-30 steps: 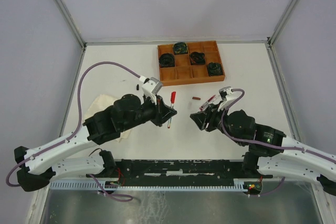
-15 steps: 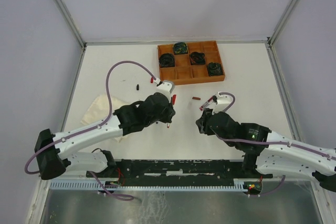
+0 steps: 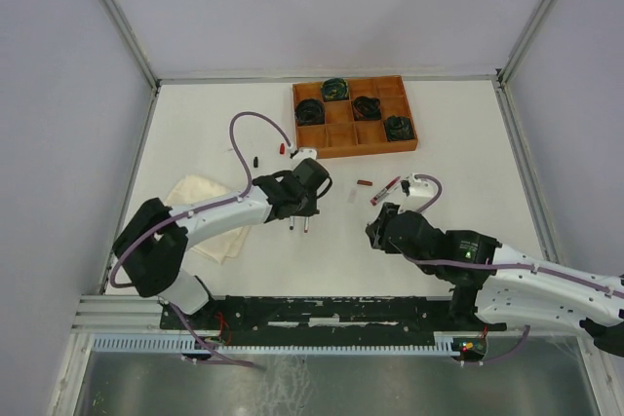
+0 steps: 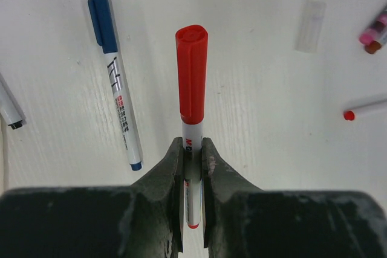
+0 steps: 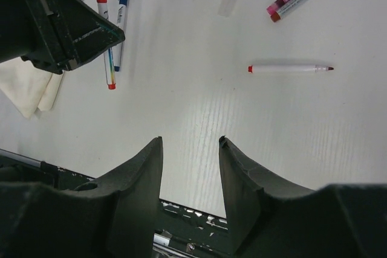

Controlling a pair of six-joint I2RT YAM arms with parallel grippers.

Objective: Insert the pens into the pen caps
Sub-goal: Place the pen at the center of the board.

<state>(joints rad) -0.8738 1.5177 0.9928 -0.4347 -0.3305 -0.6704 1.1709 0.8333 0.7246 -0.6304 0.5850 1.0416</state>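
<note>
Jaws: left gripper (image 4: 192, 149) is clamped on a red-capped, white-barrelled plastic pen (image 4: 192, 83), judged finished; right gripper (image 5: 190, 143) is parted, empty. Next, the bare red-tipped white pen (image 5: 290, 68) lying ahead on the table (image 5: 181, 89) is to be grasped and capped.

I log compartment tray (image 3: 356, 151) at the table's (image 3: 195, 133) far side; cloth (image 3: 185, 192) near left; capped pen (image 4: 191, 70) right of it, second pen (image 4: 123, 107) just beside.

The left arm (image 3: 210, 213) reaches in over the middle of the tabletop (image 3: 468, 143), the left tool (image 4: 192, 152) pinched tight on a red-capped pen (image 4: 192, 89). The right arm (image 3: 517, 275) lies low, angled inward, the right tool (image 5: 190, 143) pointing down with its 2 fingers (image 5: 139, 179) standing apart.
</note>
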